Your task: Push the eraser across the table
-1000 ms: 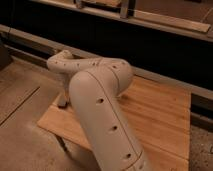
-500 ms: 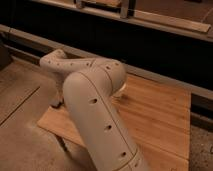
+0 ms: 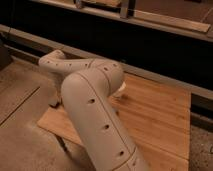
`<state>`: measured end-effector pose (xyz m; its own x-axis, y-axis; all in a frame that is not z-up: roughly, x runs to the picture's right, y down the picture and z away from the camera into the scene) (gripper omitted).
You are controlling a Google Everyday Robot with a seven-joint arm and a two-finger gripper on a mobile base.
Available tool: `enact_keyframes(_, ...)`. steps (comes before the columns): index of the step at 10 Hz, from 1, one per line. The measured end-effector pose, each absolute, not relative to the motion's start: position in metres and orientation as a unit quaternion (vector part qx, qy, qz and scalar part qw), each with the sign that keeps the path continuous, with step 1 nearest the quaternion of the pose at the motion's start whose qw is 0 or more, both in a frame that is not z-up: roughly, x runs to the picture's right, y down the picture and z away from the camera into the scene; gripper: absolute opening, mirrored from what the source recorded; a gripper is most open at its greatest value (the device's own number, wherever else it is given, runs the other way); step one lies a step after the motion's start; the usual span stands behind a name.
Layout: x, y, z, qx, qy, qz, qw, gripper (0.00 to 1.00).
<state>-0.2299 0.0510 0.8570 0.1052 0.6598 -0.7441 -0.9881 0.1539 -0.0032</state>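
Note:
The table [image 3: 160, 115] has a light brown plank-wood top and fills the middle and right of the camera view. My white arm [image 3: 92, 107] rises from the bottom centre, bends at an elbow and reaches left. The wrist turns down to my gripper [image 3: 54, 102], which hangs low at the table's left edge and is mostly hidden behind the arm. Only a small part of the eraser is visible, at the arm's right edge; the arm covers the left part of the table top.
A grey concrete floor [image 3: 20, 125] lies left of the table. A dark wall with a pale ledge [image 3: 165, 80] runs behind the table's far edge. A thin table leg [image 3: 62, 144] shows under the near left corner.
My arm has swung to the left: the elbow and forearm sit further left than one second ago, and the gripper end has shifted slightly left along the table's edge.

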Motion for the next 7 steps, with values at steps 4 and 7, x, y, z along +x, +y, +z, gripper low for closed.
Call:
enact_keyframes(4, -0.257, 0.040, 0.850, -0.262, 0.297, 0.579, 0.713, 0.65)
enact_keyframes(7, -0.265, 0.036, 0.849, -0.263, 0.292, 0.576, 0.717, 0.65)
